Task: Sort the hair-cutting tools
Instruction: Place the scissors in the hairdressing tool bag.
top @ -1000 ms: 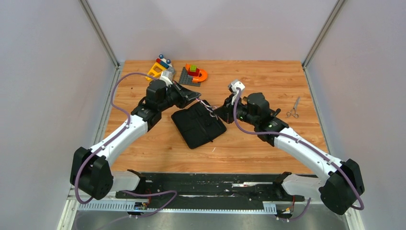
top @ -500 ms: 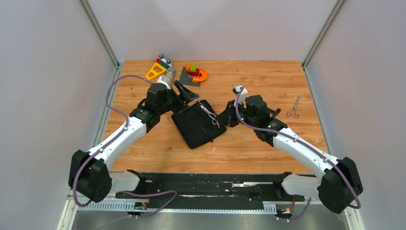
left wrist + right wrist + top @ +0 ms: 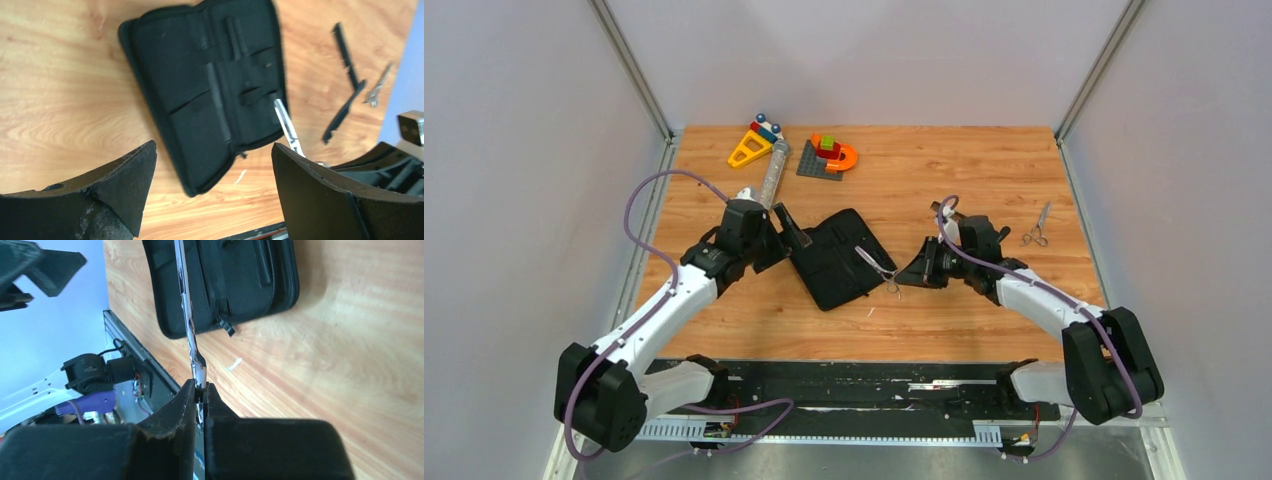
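Note:
Slim silver scissors [image 3: 188, 315] are pinched at the handle end by my shut right gripper [image 3: 201, 388]; their blade reaches over the right edge of the open black case [image 3: 834, 262]. From above, these scissors [image 3: 876, 266] lie between the case and the right gripper [image 3: 912, 272]. My left gripper [image 3: 790, 230] stands open at the case's left corner, with nothing between its fingers [image 3: 125, 180]. In the left wrist view a long thin black comb [image 3: 345, 50], a shorter black comb-like tool [image 3: 342, 116] and a second pair of scissors [image 3: 378, 87] lie on the wood beyond the case [image 3: 200, 75].
Colourful toy blocks [image 3: 829, 153], a yellow toy [image 3: 750, 148] and a grey cylinder [image 3: 774, 172] sit at the back left. The second scissors [image 3: 1036, 228] lie near the table's right edge. A black rail [image 3: 854, 385] runs along the near edge.
The left gripper opened, let go of the scissors and drew back to the left. The right gripper, still shut on them, moved nearer and lowered them over the case's right edge.

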You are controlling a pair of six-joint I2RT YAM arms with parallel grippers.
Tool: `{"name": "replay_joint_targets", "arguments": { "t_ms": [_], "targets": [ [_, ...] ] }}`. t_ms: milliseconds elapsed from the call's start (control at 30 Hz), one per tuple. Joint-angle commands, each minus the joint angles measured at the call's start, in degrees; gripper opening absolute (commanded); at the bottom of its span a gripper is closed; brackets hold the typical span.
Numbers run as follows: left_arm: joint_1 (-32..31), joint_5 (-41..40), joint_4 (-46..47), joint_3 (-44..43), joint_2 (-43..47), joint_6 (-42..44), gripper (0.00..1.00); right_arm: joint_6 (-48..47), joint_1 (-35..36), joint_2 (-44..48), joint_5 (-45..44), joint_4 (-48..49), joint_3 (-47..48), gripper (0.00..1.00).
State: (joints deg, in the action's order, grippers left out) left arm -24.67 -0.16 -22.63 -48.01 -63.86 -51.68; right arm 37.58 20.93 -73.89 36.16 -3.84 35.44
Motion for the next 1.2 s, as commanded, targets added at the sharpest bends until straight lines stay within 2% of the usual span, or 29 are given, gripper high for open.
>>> {"name": "replay_joint_targets", "arguments": {
  "t_ms": [0, 200, 533, 767, 933, 1167],
  "targets": [
    [0.14, -0.45, -1.64, 3.86, -0.07, 1.67, 0.92, 4.68, -1.71, -0.27, 6.99, 7.08, -3.62, 0.00],
    [0.19, 2.08, 2.89, 7.78, -2.96, -0.34, 0.90, 6.48, -2.80, -3.04, 8.59, 10.82, -6.02, 0.00],
    [0.14, 6.04, 8.65, 7.75, -11.48, -0.95, 0.88, 11.62, -5.51, -7.82, 10.92, 18.42, -10.14, 0.00],
    [0.15, 9.33, 11.11, 6.61, -18.16, -1.56, 0.83, 11.92, -6.22, -9.52, 11.20, 20.32, -10.58, 0.00],
    [0.14, 11.15, 11.45, 6.84, -21.06, -1.73, 0.72, 12.53, -6.38, -11.83, 11.77, 22.34, -10.35, 0.00],
    [-0.33, 12.81, 12.98, 6.95, -22.62, -2.66, 0.48, 13.92, -6.42, -16.62, 13.54, 25.83, -9.59, 0.00]
  ]
}}
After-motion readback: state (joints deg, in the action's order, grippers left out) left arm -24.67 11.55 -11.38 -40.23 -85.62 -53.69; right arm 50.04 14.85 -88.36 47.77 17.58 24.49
